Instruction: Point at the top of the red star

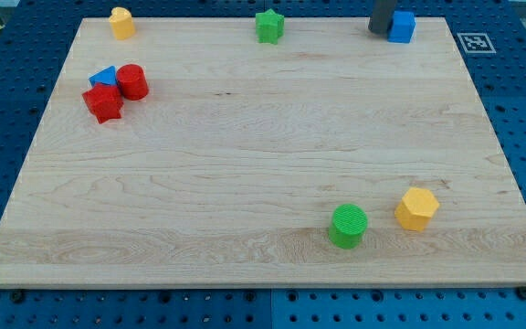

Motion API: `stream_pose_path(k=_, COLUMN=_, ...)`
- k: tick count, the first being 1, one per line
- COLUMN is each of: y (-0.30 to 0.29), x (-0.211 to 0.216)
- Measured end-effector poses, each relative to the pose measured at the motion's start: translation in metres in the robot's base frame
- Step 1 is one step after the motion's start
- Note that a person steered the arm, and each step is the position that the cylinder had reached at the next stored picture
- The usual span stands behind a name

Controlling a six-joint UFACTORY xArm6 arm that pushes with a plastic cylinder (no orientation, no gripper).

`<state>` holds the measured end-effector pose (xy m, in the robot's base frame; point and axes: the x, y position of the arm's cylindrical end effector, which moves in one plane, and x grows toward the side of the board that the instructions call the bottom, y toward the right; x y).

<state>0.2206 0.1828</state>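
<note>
Red star (103, 103) sits in the upper left of the frame, close to the board's left edge, and it's packed in with 2 neighbours. The red cylinder (132, 81) is touching it on the upper right, and a blue triangle (104, 77) pokes out just above it, pressed against the cylinder's left side. Tight little cluster of 3 there.

Now look across to the upper right of the frame: the dark rod comes down at the board's far edge, and my tip (379, 33) is right beside the blue cube (402, 26), on the cube's left, touching it or very nearly. That's well apart from the red star, almost the whole width of the board (263, 155) between them. The rod is a bare pusher, nothing clamped or carried, just standing against that cube.

Along the top edge, a green star (269, 26) sits near the middle and a yellow block (121, 22) is up in the left corner, above the red cluster. Down in the lower right, a green cylinder (348, 226) and a yellow hexagon (416, 208) sit near each other, not touching.
</note>
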Motion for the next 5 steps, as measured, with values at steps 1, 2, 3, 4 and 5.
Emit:
stream_pose_path(k=1, y=0.004, x=0.0)
stream_pose_path(k=2, y=0.02, x=0.0)
stream_pose_path(k=3, y=0.03, x=0.0)
stream_pose_path(k=4, y=0.007, x=0.03)
stream_pose_path(k=5, y=-0.004, x=0.107)
